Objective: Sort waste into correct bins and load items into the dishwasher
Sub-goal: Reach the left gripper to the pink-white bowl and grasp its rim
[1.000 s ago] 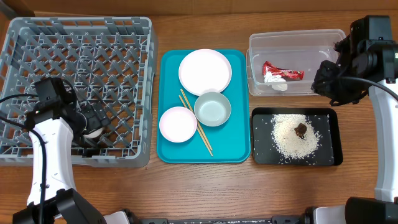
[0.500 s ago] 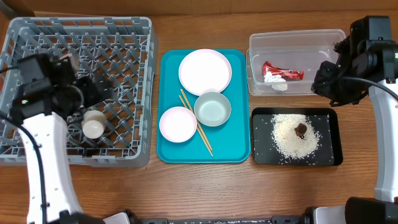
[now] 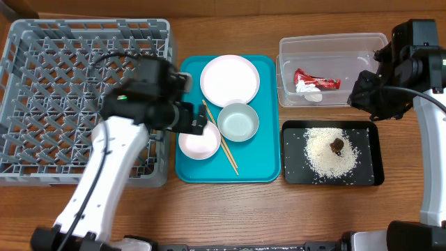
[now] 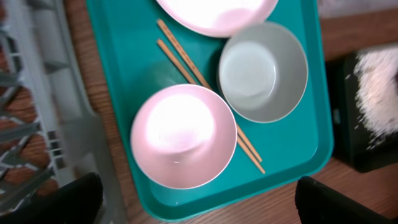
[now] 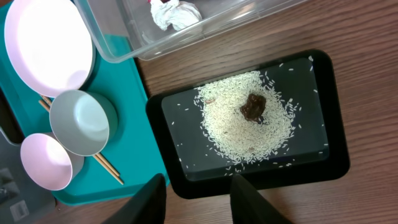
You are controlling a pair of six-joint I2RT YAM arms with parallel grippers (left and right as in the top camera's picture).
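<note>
**Left end effector (image 4: 199, 205) wide open and empty over the pale pink bowl (image 4: 183, 137); right end effector (image 5: 198, 202) partly open and empty over the black tray (image 5: 336, 168).**

The left fingers (image 4: 62, 199) stand far apart at the lower corners of the left wrist view and grip nothing. The pale pink bowl sits on the teal tray (image 3: 265, 167), with the grey-green bowl (image 4: 264, 71) just beside it. The chopsticks (image 4: 186, 65) run diagonally between the two bowls, and the white plate (image 3: 230, 80) lies at the tray's far end. The right fingers (image 5: 249, 199) show a narrow gap with nothing in it. The black tray holds the rice (image 5: 245, 124) and a brown lump (image 5: 253, 106). The clear tub (image 3: 334, 49) behind it holds the red-and-white wrapper (image 3: 317, 81) and the tissue scrap (image 3: 306, 89). The grey dish rack (image 3: 70, 70) rests on the tabletop (image 3: 230, 209) beside the teal tray, on the left arm's side.
</note>
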